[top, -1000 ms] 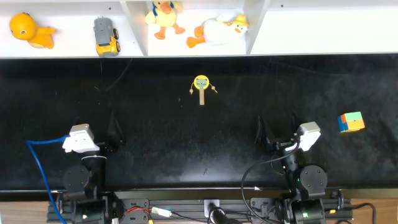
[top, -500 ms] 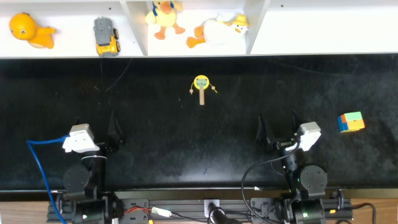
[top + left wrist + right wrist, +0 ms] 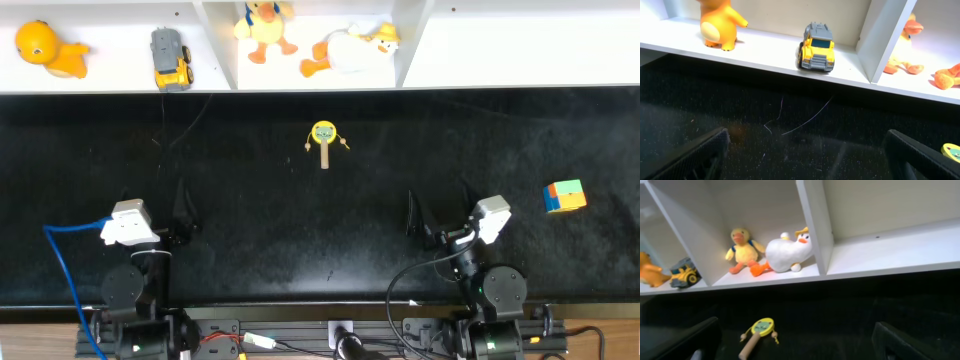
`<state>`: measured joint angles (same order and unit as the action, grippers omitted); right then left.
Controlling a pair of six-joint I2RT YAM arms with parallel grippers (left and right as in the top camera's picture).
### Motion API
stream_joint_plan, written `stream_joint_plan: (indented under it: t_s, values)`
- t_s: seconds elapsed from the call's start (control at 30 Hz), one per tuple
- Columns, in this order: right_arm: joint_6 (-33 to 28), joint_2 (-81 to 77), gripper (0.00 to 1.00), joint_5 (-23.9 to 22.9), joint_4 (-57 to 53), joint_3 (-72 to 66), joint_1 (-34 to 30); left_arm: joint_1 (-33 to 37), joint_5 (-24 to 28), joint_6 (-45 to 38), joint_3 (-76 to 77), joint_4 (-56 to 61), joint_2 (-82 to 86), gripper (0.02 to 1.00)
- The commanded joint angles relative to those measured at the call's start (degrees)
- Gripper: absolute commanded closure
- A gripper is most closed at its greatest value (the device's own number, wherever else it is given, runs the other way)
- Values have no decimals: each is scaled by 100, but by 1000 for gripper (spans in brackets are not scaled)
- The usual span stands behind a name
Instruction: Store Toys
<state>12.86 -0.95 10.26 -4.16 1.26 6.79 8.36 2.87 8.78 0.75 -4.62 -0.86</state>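
Status: left gripper (image 3: pixel 153 208) and right gripper (image 3: pixel 437 212) spread wide, empty, above middle of tabletop | rattle (image 3: pixel 323 137) toward back edge, cube (image 3: pixel 564 196) by right edge | risk: shallow pinch dropping thin rattle handle; misjudged approach nudging cube off edge

We counted 6 toys. 4 sat in the shelf (image 3: pixel 520 60) along the far edge of the desk (image 3: pixel 250 220): 1 orange dinosaur (image 3: pixel 45 48), 1 toy truck (image 3: pixel 171 57), 1 yellow plush duck (image 3: pixel 265 28), 1 white plush duck (image 3: pixel 352 50). 2 lay on the desk: 1 rattle drum (image 3: pixel 323 140), 1 colour cube (image 3: pixel 564 196) near its right edge.
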Motion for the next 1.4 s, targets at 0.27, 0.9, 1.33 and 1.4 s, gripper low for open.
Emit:
stream_joint_plan:
  t_s: [0.27, 0.9, 1.33, 1.4]
  values:
    - [-205, -2120, 1, 691, -1495, 2708, 39, 15, 92, -129, -31, 22, 70, 20]
    - [479, -7772, 3, -1005, -4402, 7475, 2929, 15, 92, -129, -31, 24, 70, 23]
    - [2153, -9414, 1, -1021, -4483, 7578, 3143, 15, 92, -129, -31, 22, 70, 20]
    - [2212, -9597, 1, -1054, -4470, 7582, 3145, 15, 92, -129, -31, 24, 70, 23]
